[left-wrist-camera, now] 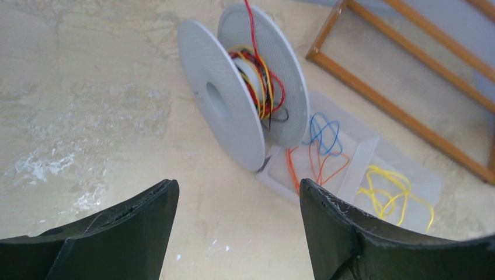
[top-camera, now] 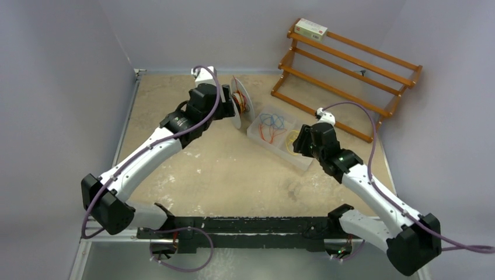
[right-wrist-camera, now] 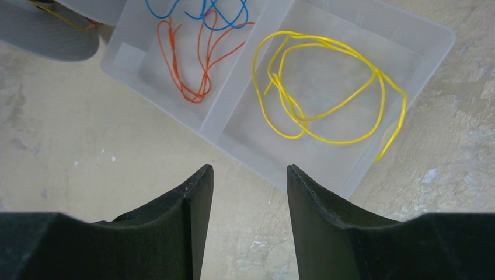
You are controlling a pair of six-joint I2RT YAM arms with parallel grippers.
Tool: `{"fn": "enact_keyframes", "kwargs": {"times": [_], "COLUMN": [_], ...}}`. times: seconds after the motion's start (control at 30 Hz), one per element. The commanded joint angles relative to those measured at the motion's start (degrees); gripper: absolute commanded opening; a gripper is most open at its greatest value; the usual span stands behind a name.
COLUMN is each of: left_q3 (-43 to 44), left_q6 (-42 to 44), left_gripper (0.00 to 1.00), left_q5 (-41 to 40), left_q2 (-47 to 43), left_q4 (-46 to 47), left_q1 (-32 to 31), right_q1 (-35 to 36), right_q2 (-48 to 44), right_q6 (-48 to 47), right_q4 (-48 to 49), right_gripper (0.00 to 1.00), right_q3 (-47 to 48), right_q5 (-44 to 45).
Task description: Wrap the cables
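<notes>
The yellow cable is lying in loose loops in one compartment of a clear divided tray, which is sitting near the middle of the counter. The other compartment is holding an orange wire and a blue wire. A grey spool, carrying red, yellow and black wire, is standing on edge at the tray's left end. The right gripper is hovering near the tray, jaws parted and empty. The left gripper is facing the spool, also spread wide, holding nothing. A small box is resting on the wooden rack in the far right corner, its print too small to read.

Yellow cable, loose loops, in tray
</notes>
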Motion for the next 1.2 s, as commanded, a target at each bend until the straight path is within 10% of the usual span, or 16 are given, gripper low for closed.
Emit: {"fn": "enact_keyframes", "kwargs": {"times": [0.0, 0.93, 1.17], "left_q3": [-4.1, -22.3, -22.5], "left_q6": [3.3, 9.7, 9.8], "left_gripper": [0.75, 0.76, 0.76], "left_q5": [4.6, 0.5, 0.5], "left_q2": [-4.0, -22.7, -23.3], "left_q4": [-1.5, 3.5, 3.5], "left_q1": [0.0, 0.0, 0.0], "right_q1": [-0.2, -5.1, -5.1], "right_q2": [4.7, 27.4, 29.4], "right_q6": [-2.6, -10.2, -10.3], "right_q4": [4.7, 15.3, 15.4], "right_gripper": [0.51, 0.32, 0.14], "right_q3": [0.6, 6.7, 7.1], "right_q5": [3.8, 2.9, 3.4]}}
